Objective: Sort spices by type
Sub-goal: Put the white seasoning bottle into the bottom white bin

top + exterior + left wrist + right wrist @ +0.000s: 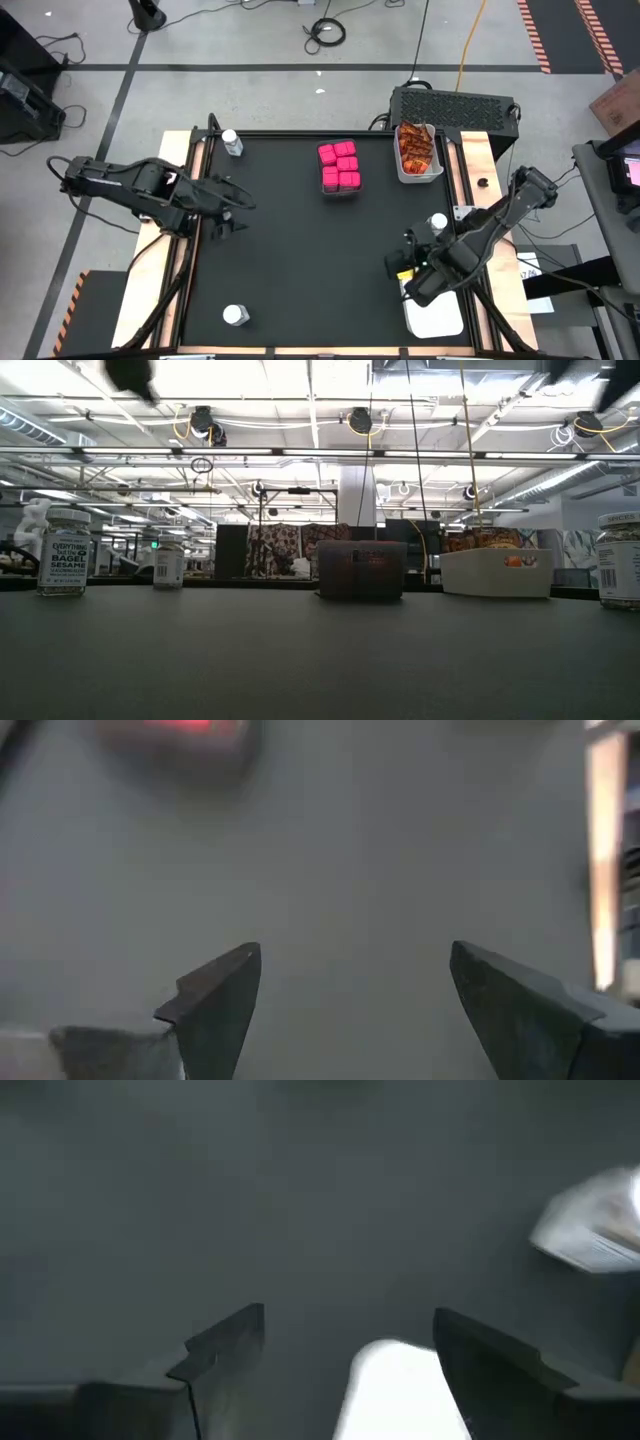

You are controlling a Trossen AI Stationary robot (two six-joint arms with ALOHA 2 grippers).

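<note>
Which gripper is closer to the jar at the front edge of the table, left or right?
Left, clearly. The left gripper hangs open above the mat, farther back than the jar. The right gripper, also open, is across the mat toward the right side.

White and black bins (436, 318), black table (300, 260)
</note>
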